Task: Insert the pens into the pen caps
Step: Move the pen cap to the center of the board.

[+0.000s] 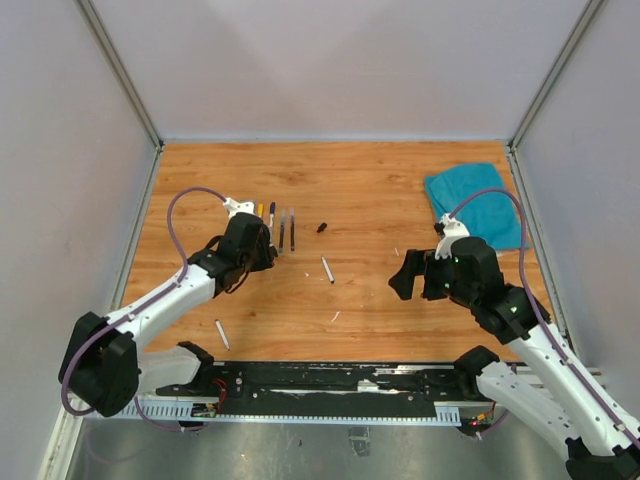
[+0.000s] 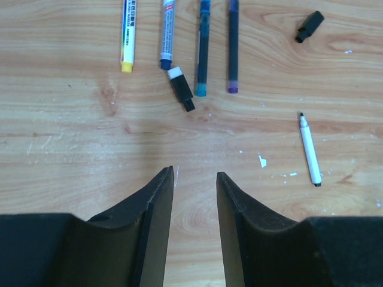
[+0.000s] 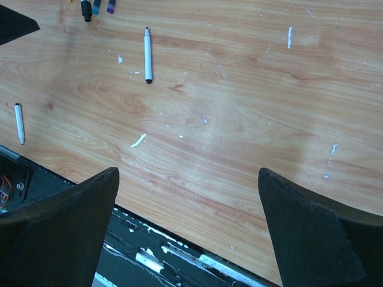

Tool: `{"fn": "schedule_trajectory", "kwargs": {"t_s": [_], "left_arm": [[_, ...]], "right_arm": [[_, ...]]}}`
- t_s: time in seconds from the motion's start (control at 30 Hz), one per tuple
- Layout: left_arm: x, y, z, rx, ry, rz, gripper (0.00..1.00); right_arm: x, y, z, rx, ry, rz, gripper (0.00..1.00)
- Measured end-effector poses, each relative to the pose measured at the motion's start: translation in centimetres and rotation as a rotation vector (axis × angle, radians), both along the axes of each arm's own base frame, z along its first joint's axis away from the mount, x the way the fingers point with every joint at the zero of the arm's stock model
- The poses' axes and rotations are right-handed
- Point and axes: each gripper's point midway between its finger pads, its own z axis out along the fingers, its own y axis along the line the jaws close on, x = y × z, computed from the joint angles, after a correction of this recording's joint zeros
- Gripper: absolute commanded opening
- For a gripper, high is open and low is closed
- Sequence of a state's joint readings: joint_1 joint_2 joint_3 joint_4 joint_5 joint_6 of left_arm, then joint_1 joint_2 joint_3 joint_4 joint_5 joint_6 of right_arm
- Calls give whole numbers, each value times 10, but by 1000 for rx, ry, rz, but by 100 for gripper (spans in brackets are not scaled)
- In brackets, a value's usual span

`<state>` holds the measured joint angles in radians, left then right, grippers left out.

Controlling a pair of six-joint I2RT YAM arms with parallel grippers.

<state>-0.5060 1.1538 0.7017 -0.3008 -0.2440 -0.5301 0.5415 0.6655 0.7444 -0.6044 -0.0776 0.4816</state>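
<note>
Four pens lie side by side at the left: a yellow-ended pen (image 2: pixel 127 36), a blue-tipped white pen (image 2: pixel 167 33), a teal-ended dark pen (image 2: pixel 203 48) and a purple-ended dark pen (image 2: pixel 233 48). A black cap with a white end (image 2: pixel 181 89) lies just below them. Another black cap (image 2: pixel 309 26) (image 1: pixel 322 227) lies to their right. An uncapped white pen (image 2: pixel 310 149) (image 1: pixel 327 269) (image 3: pixel 147 55) lies mid-table. A second white pen (image 1: pixel 221 334) (image 3: pixel 19 123) lies near the front edge. My left gripper (image 2: pixel 195 174) (image 1: pixel 265 252) is open and empty, just short of the pen row. My right gripper (image 3: pixel 188 173) (image 1: pixel 415 278) is wide open and empty.
A teal cloth (image 1: pixel 478 205) lies at the back right. The black base rail (image 1: pixel 330 385) runs along the near edge and shows under the right fingers (image 3: pixel 72 227). Tiny pale scraps (image 2: pixel 261 160) dot the wooden table (image 1: pixel 380 190). Grey walls close in the sides.
</note>
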Motion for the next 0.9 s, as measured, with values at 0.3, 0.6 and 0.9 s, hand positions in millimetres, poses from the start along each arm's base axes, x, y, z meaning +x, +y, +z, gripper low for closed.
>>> {"fn": "schedule_trajectory", "kwargs": {"t_s": [0.3,0.6,0.9], "left_arm": [[16,3,-40,72,75,68,45],[49,-5,-45,79,59,97,44],[65,-4,-58,102,76,120,43]], "right_arm": [[-3,-2,-3,-1,1,0,99],[-4,-2,-7,-5,10,1,99],[-5,-3,-11,-10,19,1,99]]}}
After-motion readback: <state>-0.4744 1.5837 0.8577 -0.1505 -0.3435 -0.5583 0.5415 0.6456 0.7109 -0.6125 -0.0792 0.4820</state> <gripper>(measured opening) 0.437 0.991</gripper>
